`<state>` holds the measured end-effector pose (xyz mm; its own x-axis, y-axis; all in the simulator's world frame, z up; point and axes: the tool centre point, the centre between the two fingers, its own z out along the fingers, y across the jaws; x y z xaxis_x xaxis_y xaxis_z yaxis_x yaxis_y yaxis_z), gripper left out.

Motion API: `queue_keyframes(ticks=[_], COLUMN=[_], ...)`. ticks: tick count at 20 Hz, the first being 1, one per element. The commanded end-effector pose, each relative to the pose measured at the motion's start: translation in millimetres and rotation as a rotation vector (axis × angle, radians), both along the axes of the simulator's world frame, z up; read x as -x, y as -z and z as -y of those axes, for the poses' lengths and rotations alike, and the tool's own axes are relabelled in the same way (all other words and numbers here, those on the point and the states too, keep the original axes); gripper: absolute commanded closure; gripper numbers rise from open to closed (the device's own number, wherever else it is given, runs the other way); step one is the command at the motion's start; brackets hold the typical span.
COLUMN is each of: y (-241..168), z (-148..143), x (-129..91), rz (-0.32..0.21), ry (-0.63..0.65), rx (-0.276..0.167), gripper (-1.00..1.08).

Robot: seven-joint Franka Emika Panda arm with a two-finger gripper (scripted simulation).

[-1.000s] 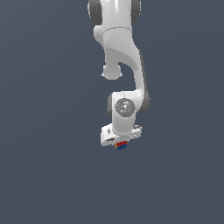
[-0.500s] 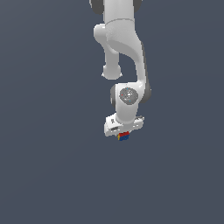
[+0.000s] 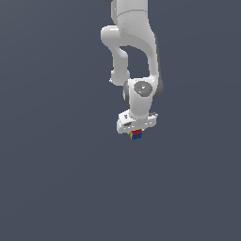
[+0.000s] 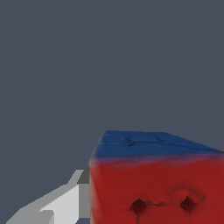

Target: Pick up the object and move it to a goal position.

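Observation:
The object is a small cube with red, blue and orange-yellow faces, hanging just under the white hand of the arm in the exterior view. My gripper is shut on it, and the fingers are mostly hidden behind the hand and the cube. In the wrist view the object fills the near part of the picture, showing a red face with dark dots and a blue face beyond it. One pale finger lies against its side.
The white arm reaches down from the top of the exterior view. Around it there is only a plain dark grey-blue ground with no other objects or edges visible.
The arm has carried the cube upward and slightly to the exterior view's right over the last second. The grip on the cube has not changed.

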<state>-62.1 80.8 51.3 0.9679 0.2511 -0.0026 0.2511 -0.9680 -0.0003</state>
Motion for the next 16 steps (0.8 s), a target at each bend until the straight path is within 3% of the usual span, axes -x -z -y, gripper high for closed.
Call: queue_keyframes(ticks=[1,9,16], y=[-3,-8,-9], z=[-5,-16,-19], x=[14,46,54], rz=[0.002,0.002,0.002], ry=[0.000,0.000,0.000], rx=[0.000,0.000,0.000], gripper=[1.08,1.08,1.08])
